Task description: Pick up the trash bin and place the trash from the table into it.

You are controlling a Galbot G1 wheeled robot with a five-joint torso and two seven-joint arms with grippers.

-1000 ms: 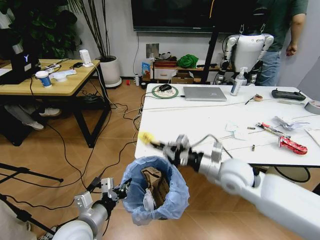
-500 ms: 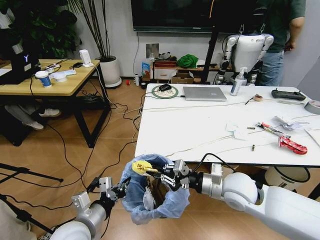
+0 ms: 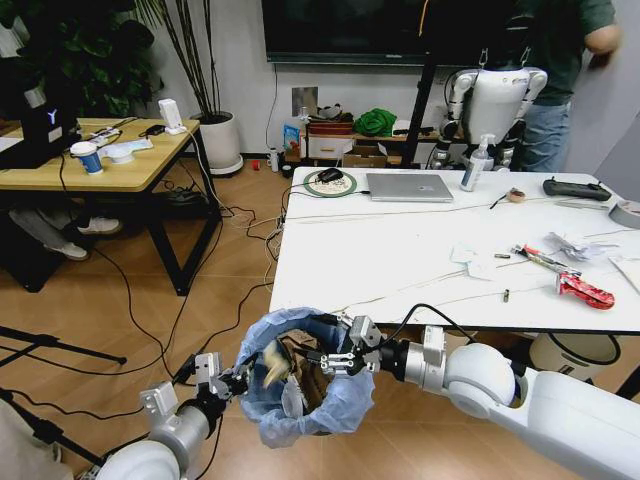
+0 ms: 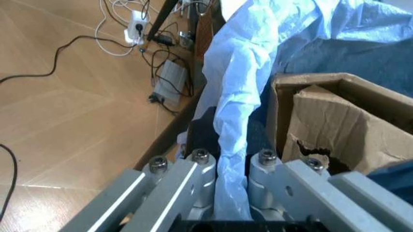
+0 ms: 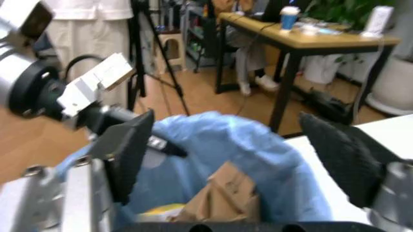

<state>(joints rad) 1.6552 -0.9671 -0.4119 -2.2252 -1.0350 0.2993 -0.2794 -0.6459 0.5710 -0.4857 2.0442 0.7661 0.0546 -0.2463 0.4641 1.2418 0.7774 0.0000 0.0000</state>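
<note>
Litter stays on the table [image 3: 400, 250]; left pincer [image 3: 232, 380] grips trash bin [image 3: 300, 385], right pincer [image 3: 325, 358] wide.

A wood-plank floor [image 3: 120, 310] strewn with black cables [image 3: 235, 240] runs out to the left of the right claw [image 3: 318, 360]. Well beyond the claw on that side stands a light-wood desk [image 3: 110, 165] on black legs. Past it, a white planter [image 3: 220, 140] with tall stalks sits against the pale wall [image 3: 240, 50]. Straight ahead and high above the claw hangs a dark screen [image 3: 345, 30], with a low cluttered shelf [image 3: 350, 140] beneath.
</note>
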